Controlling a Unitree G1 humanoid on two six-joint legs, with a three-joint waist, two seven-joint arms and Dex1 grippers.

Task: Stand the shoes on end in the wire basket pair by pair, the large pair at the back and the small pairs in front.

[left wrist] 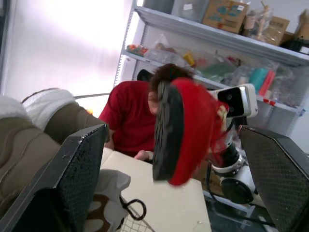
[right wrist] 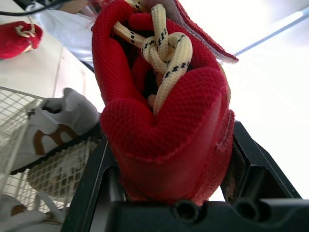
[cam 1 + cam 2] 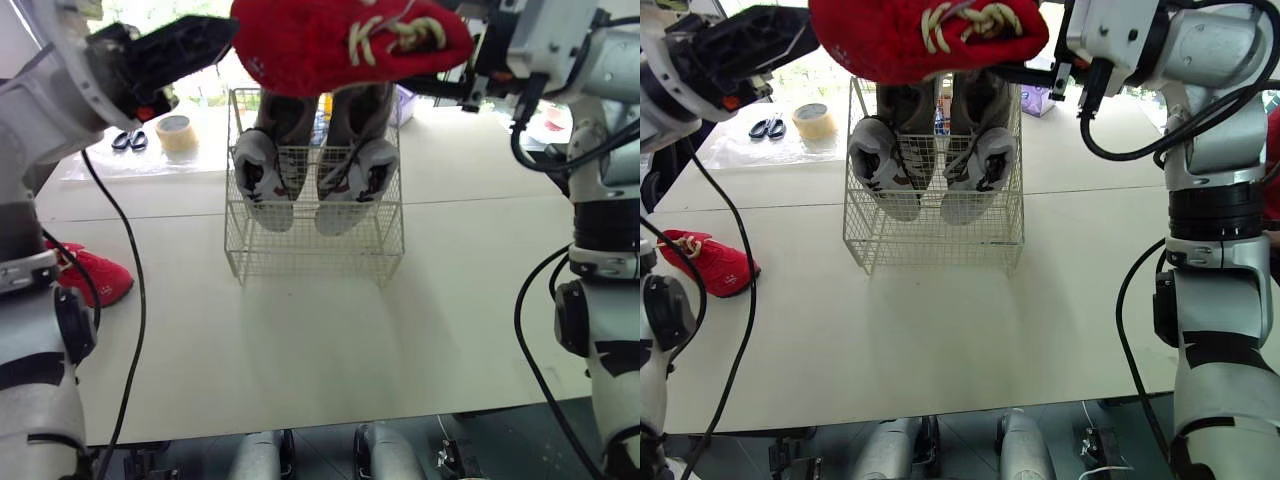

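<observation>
I see red shoe point(image 2: 164, 111) clamped in my right gripper point(image 2: 171, 145), soft mesh cloth, cream woven laces point(image 2: 169, 53) flecked black, dull ribbed rubber sole point(image 1: 166, 125), left gripper point(image 1: 174, 131) pads point(image 1: 82, 164) matt black, finely knurled, wire basket point(image 3: 310, 255) beneath the jaws, cream-coated metal, table point(image 3: 320, 340) smooth matt white

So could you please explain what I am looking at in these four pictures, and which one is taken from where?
This is a two-armed humanoid robot. The two wide pictures come from its head, looking down over a white table; the other two from wrist cameras. On the table stands a white wire basket holding a large brown pair of trainers on end with a grey-white pair in front, and a red fabric shoe lies to the robot's left. The right pincer grips a matching red shoe with cream laces raised over the basket; the left pincer is open beside it.
</observation>
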